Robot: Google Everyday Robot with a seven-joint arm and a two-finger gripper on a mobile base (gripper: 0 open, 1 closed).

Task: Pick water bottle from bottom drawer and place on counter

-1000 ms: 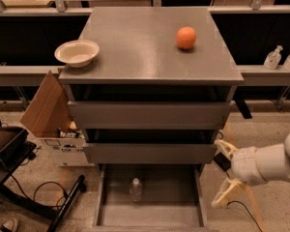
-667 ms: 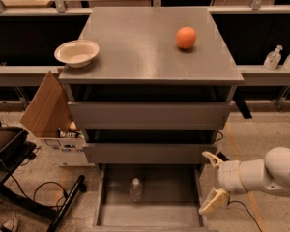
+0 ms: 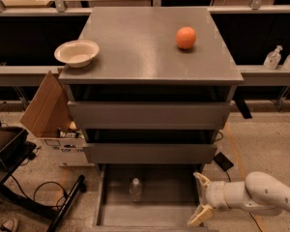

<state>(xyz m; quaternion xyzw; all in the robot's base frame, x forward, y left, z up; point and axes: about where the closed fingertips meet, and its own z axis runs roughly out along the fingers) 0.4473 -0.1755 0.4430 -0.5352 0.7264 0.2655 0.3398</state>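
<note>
The water bottle (image 3: 136, 189), small and clear with a white cap, stands upright on the grey floor of the pulled-out bottom drawer (image 3: 166, 208), left of its middle. My gripper (image 3: 199, 199) reaches in from the lower right on a white arm, its pale fingers spread open and empty over the drawer's right part, well to the right of the bottle. The grey metal counter (image 3: 135, 47) tops the three-drawer cabinet.
An orange (image 3: 186, 37) sits on the counter at the back right, a white bowl (image 3: 77, 52) at its left edge. An open cardboard box (image 3: 50, 115) stands left of the cabinet. Pump bottles (image 3: 273, 58) stand on a bench at right. Cables lie on the floor at left.
My gripper has moved left and down, from beside the cabinet's right side to over the right part of the bottom drawer. The bottle has not moved.
</note>
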